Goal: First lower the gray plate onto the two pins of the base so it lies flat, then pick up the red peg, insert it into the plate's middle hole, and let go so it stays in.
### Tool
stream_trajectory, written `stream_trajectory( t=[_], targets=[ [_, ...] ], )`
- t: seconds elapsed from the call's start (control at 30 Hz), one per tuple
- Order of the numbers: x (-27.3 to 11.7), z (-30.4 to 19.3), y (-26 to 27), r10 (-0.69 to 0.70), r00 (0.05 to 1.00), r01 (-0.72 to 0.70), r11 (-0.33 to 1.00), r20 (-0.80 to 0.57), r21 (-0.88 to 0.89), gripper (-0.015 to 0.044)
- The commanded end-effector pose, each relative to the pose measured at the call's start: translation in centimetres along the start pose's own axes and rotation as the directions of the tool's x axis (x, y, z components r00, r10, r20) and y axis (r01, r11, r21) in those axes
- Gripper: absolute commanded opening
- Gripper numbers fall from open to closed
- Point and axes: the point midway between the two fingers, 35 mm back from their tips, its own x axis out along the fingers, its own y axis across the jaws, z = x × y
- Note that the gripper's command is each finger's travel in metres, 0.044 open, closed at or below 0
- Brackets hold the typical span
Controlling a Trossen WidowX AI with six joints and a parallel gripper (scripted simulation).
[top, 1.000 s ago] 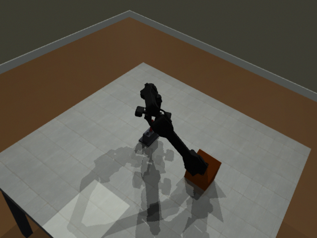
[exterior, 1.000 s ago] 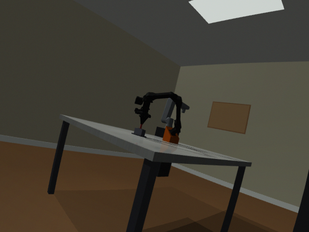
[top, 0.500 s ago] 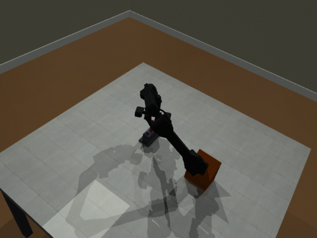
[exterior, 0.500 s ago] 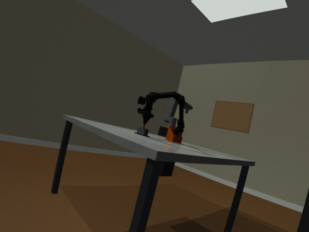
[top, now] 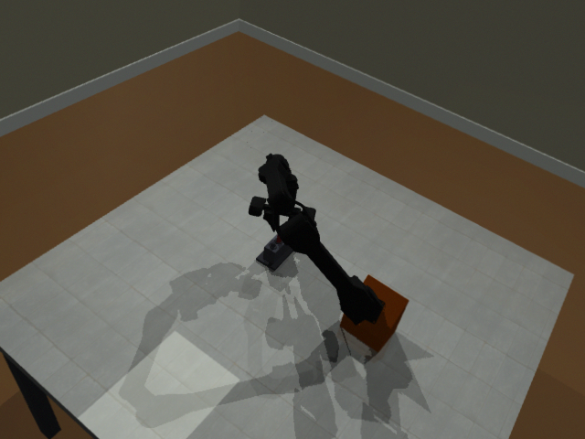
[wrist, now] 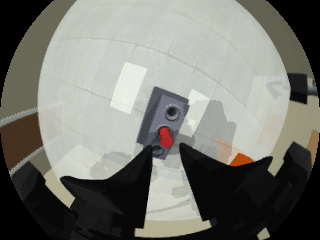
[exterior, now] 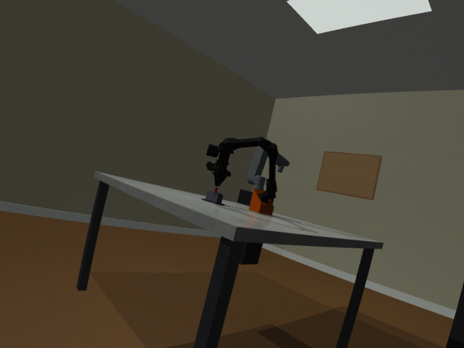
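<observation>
The gray plate (top: 271, 251) (exterior: 214, 197) (wrist: 161, 118) appears to lie flat on the dark base (top: 281, 260); the two pins cannot be made out clearly. The red peg (top: 279, 240) (exterior: 215, 189) (wrist: 166, 137) stands nearly upright in the plate's middle hole, its upper part sticking out above the plate. How deep it sits is hidden. My gripper (exterior: 217, 185) (wrist: 166, 147) points down just above the peg. Its fingertips are apart, with a gap on both sides of the peg's top in the wrist view, and it holds nothing.
An orange block (top: 393, 306) (exterior: 257, 204) (wrist: 242, 160) stands on the table (top: 212, 198) by the arm's foot. A gray arm-like shape (exterior: 257, 164) shows behind the black arm in the exterior view.
</observation>
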Motion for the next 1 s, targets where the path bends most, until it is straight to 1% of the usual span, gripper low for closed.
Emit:
stream_trajectory(
  t=[0.0, 0.97],
  targets=[
    [0.0, 0.0, 0.0, 0.000, 1.000, 0.000, 1.000, 0.000, -0.001, 0.0150],
    [-1.8, -0.2, -0.1, 0.006, 1.000, -0.006, 1.000, 0.002, 0.006, 0.0150]
  ],
)
